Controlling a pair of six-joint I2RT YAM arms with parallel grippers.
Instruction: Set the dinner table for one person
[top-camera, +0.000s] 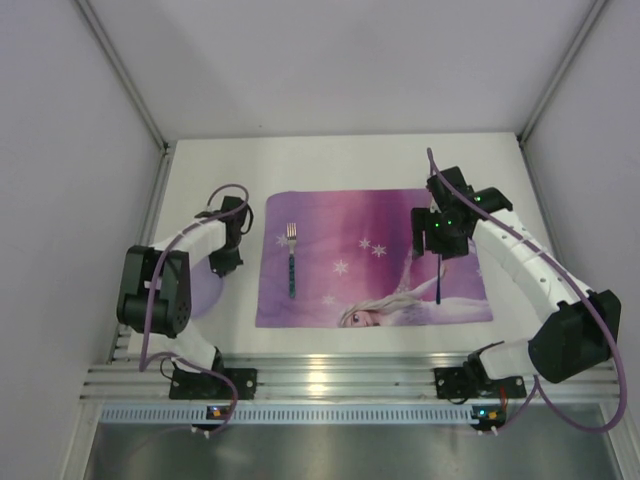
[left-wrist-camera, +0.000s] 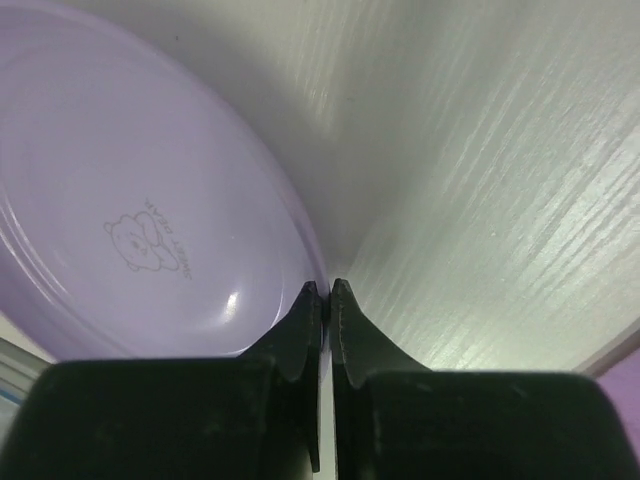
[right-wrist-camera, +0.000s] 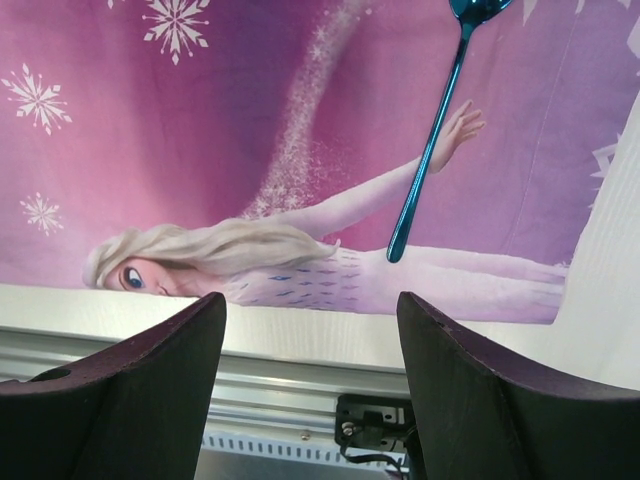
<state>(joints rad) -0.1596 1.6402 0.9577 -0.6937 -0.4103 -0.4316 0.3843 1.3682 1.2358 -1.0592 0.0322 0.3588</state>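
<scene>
ribbed aluminium rail (top-camera: 340, 378) along the plain white dinner table (top-camera: 340, 160)

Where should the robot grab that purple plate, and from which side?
Its thin rim, at the edge nearest the placemat, coming down from above. The purple plate is wide and shallow, so only its edge fits a gripper; the left gripper is shut there.

FREE: middle of placemat (top-camera: 370, 215), between fork (top-camera: 291, 258) and spoon (top-camera: 439, 282) | BLOCKED: left of placemat, plate (top-camera: 207, 292) and left arm (top-camera: 185, 240) over it
</scene>
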